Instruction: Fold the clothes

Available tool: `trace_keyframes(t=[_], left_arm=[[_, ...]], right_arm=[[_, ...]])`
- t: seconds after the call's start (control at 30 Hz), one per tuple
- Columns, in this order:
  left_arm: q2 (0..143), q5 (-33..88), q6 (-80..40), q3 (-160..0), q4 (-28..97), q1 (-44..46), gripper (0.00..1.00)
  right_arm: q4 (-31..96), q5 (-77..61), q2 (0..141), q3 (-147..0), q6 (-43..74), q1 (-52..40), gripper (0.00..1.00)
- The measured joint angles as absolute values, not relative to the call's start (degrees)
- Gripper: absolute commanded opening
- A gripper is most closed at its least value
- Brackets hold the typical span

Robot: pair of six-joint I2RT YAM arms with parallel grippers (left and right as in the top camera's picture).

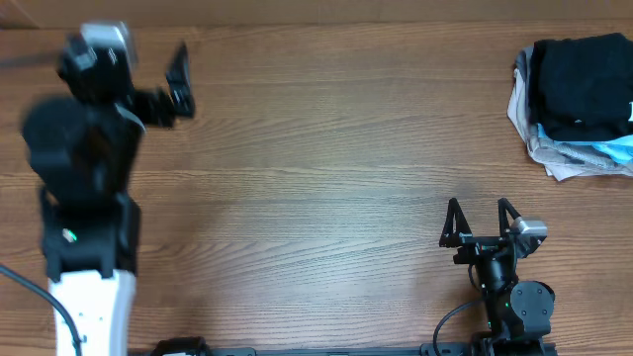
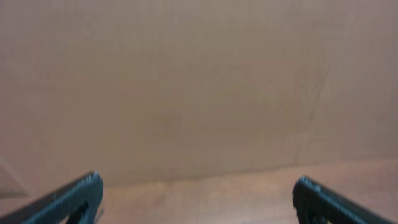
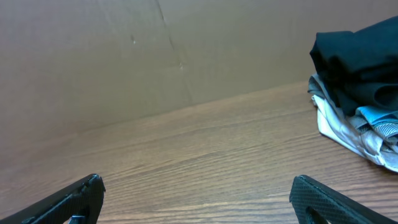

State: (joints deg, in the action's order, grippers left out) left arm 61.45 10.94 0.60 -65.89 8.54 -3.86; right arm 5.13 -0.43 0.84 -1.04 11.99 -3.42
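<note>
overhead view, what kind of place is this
Probably a robot test bench, not a home: a wood-grain table, a left gripper and right gripper at it, a pile of clothes, a plain brown board behind.

The overhead camera looks straight down on the whole desk (image 1: 316, 148). The left wrist view, blurred, faces a brown wall (image 2: 199, 81) from high over the desk. The right wrist view, lower, shares the clothes (image 3: 357, 87) with overhead.
</note>
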Motion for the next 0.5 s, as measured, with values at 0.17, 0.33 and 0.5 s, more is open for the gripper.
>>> trace_keyframes(t=[0.17, 0.33, 0.5], left_arm=[[50.17, 11.53, 0.36, -43.42, -7.09, -3.86, 1.0], [40.21, 11.77, -0.3, -25.15, -18.22, -3.86, 1.0], [31.33, 11.77, -1.15, -13.41, -19.53, -3.86, 1.0]], right_arm=[[5.13, -0.4, 0.84, -1.04, 11.99, -3.42, 1.0], [5.13, -0.4, 0.84, -1.04, 11.99, -3.42, 1.0], [5.15, -0.4, 0.84, -1.04, 11.99, -3.42, 1.0]])
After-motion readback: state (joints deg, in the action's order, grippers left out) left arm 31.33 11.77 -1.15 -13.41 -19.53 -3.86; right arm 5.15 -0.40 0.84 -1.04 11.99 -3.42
